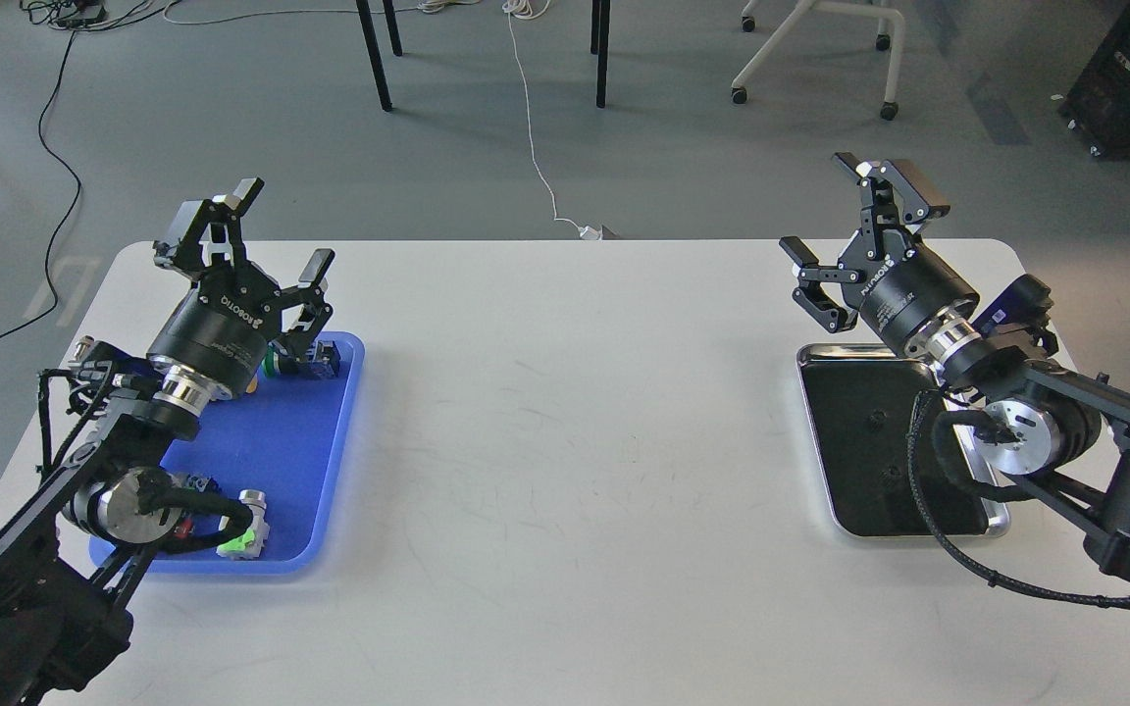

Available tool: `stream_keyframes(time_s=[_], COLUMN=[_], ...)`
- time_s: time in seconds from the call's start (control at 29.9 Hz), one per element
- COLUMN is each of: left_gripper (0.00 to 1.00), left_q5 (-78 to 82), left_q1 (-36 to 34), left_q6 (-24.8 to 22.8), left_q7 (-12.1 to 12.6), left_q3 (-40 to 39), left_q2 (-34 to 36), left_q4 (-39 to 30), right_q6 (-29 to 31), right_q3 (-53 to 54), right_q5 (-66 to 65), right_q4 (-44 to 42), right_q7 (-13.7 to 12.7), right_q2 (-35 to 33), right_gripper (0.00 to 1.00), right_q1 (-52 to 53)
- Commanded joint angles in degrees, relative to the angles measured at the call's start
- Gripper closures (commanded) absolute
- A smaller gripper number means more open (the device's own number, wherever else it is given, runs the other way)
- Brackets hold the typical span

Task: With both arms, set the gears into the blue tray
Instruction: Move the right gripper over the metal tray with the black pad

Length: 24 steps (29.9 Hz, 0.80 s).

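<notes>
The left gripper, marked "ROBOTIQ", stood spread wide and empty over the ten o'clock corner of the blue tray, which held push-button switches. The right gripper, its lettering too small to read, was likewise released above the twelve o'clock edge of the steel tray, where two faint gears lay on the black inside.

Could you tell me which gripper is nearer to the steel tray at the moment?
Right. The right gripper, open, hovers high above the steel tray's far end. The left gripper, also open, is across the table over the blue tray.
</notes>
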Motion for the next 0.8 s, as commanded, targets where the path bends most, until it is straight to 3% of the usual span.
stream_keyframes(time_s=[0.0,0.27,0.53,0.77], left_gripper=[0.02,0.02,0.02,0.02], left_q5=[-0.2,-0.5,0.0,0.2], left_q1=[0.0,-0.5,-0.2,0.0], left_q6=[-0.1,-0.8,-0.4,-1.0], left_q7=[-0.4,-1.0,-6.2,-6.3], left_q3=[0.1,0.2,0.5,1.1], left_q2=[-0.2,0.2,0.9,1.4], left_q4=[-0.1,0.4,-0.2,-0.5], right_q6=[0.0,0.1,0.1,0.7], right_q3=[0.0,-0.3,-0.7,-0.9], right_q5=[0.0,-0.1,-0.1,-0.1], right_q4=[-0.1,-0.1,0.0,0.0], right_q7=[0.0,0.0,0.0,0.0], right_q2=[0.1,0.1,0.1,-0.5], right_gripper=[0.01,0.01,0.01,0.01], right_q1=[0.0,0.2,0.3,1.3])
